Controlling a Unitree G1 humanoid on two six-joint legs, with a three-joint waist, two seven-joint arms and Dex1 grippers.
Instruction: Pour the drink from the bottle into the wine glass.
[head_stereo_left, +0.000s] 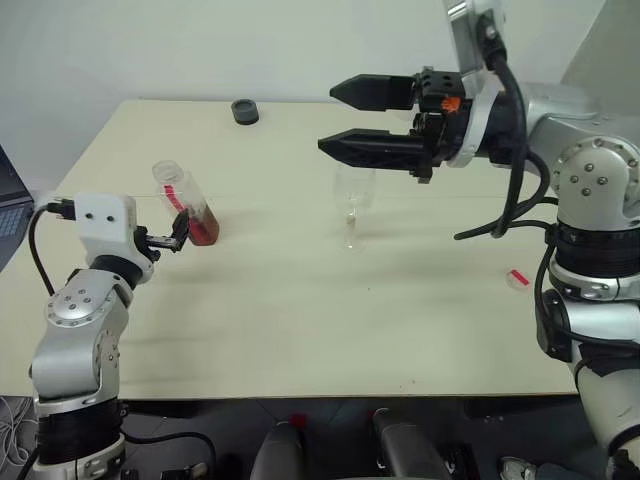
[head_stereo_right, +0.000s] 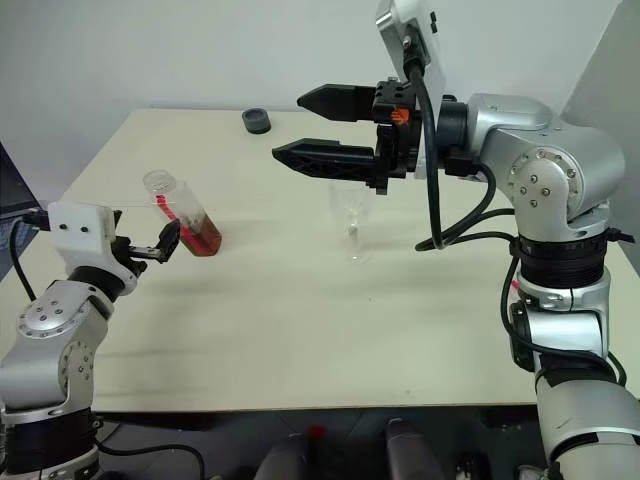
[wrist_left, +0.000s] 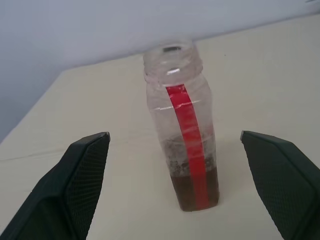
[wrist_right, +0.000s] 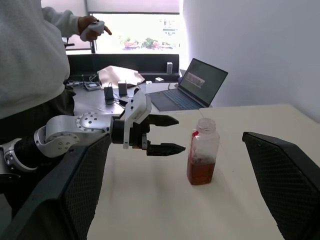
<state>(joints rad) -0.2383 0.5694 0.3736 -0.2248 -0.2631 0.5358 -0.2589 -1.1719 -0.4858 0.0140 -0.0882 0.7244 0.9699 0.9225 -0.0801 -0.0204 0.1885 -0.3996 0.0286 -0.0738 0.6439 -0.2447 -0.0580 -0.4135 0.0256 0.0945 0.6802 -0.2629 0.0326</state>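
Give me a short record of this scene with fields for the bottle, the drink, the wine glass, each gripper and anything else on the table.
bottle: uncapped, upright on the table, red label strip down its side
drink: reddish-brown, low in the bottle
wine glass: upright mid-table, looks empty
left gripper: open, level, just short of the bottle, not touching
right gripper: open, raised above the wine glass, holding nothing
other: dark round cap at the far edge; small red-and-white scrap near the right arm

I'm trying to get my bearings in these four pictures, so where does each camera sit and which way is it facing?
Left eye, right eye: on the head, looking forward and down over the table; both arms show.
Left wrist: looks along the open left gripper at the uncapped bottle.
Right wrist: looks along the open right gripper across the table at the bottle, the left gripper, a laptop and a person.
Shared: all four show the bottle.
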